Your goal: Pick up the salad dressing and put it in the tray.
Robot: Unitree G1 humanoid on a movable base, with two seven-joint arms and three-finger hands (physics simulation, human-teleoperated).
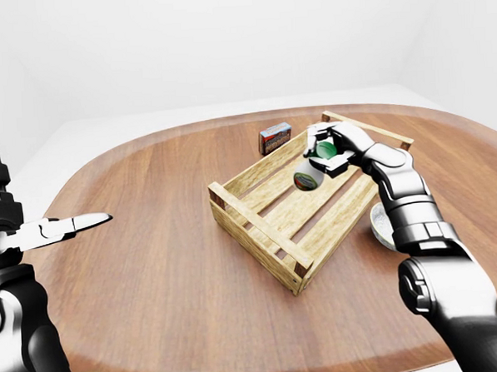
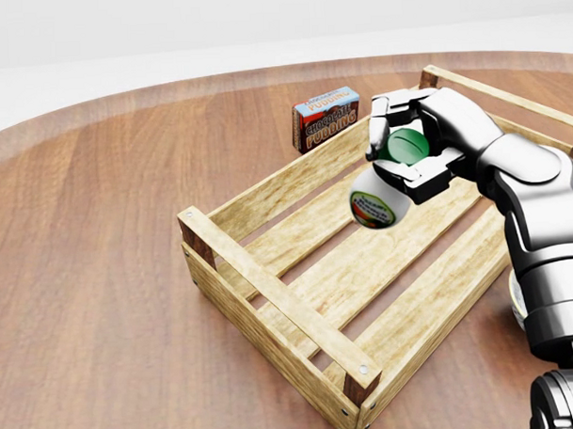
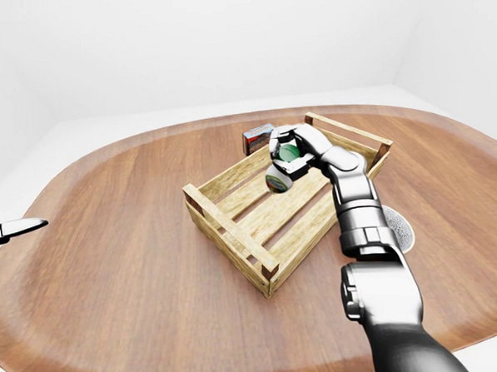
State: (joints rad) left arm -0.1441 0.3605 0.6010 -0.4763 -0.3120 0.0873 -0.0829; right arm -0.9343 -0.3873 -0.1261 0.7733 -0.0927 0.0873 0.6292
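The salad dressing (image 2: 383, 194) is a white bottle with a green cap and a coloured label. It hangs tilted over the inside of the wooden slatted tray (image 2: 271, 300), near the tray's upper right part in the head view. My right hand (image 2: 404, 146) is shut on the bottle's cap and neck, and its arm comes in from the right edge. My left hand (image 1: 75, 222) stands open at the far left of the left-eye view, well away from the tray, fingers stretched out flat over the table.
A chocolate pudding box (image 2: 326, 118) stands on the round wooden table (image 2: 100, 277) just beyond the tray's upper wall. A white round dish (image 3: 398, 227) lies on the table to the right of the tray, partly behind my right arm.
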